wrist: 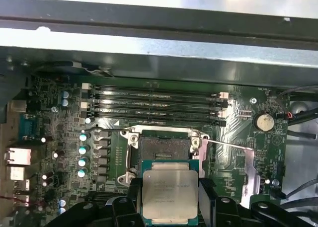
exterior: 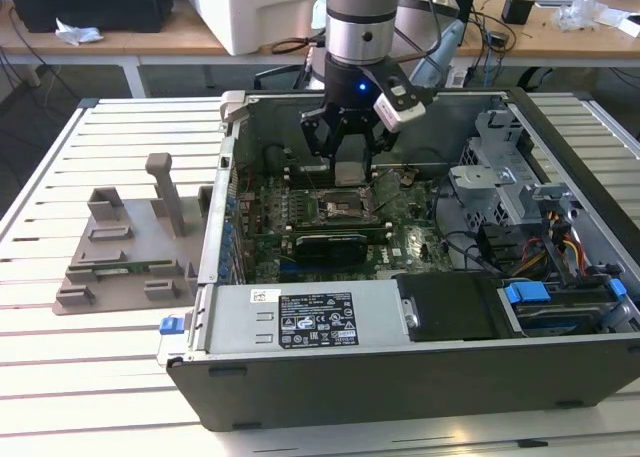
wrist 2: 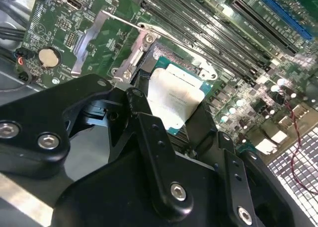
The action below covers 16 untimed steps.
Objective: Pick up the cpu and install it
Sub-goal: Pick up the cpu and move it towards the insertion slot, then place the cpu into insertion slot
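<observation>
Cpu [wrist: 169, 194] gripped just short of the open socket [wrist: 164, 154].
The pincer [exterior: 342, 167] is closed on two of its opposite edges, holding it flat above the motherboard [wrist: 59, 113]. To my eye, seating it well calls for squaring corners to the socket and lowering level, with no force.

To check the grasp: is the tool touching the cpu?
Touching. In the first wrist view the fingers of the tool sit tight against both side edges of the cpu, with no gap showing.

White slatted table [exterior: 60, 377] in front; wooden desk [exterior: 130, 42] behind; dark floor [exterior: 30, 107] between.
</observation>
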### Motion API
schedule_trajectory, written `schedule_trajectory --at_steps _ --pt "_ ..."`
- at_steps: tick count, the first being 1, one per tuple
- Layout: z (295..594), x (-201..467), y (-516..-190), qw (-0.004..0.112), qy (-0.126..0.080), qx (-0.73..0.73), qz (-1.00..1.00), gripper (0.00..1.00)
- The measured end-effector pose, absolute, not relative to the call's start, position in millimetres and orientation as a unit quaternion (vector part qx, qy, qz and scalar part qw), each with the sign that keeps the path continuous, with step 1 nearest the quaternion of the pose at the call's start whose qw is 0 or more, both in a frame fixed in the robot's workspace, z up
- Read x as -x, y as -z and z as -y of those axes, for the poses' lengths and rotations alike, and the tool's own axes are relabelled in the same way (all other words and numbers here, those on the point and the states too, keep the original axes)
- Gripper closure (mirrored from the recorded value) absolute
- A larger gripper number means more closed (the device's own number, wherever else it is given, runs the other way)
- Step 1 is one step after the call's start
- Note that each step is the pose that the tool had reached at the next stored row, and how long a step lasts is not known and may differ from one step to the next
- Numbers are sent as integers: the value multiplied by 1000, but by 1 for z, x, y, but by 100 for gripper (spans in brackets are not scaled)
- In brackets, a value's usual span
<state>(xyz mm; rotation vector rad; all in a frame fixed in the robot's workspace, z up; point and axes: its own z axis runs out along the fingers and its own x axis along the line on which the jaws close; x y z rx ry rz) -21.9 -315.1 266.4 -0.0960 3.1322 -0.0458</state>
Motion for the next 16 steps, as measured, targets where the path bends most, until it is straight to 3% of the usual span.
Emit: schedule_trajectory --at_steps 16 --pt "315 18 -266 4 15 21 -1000 46"
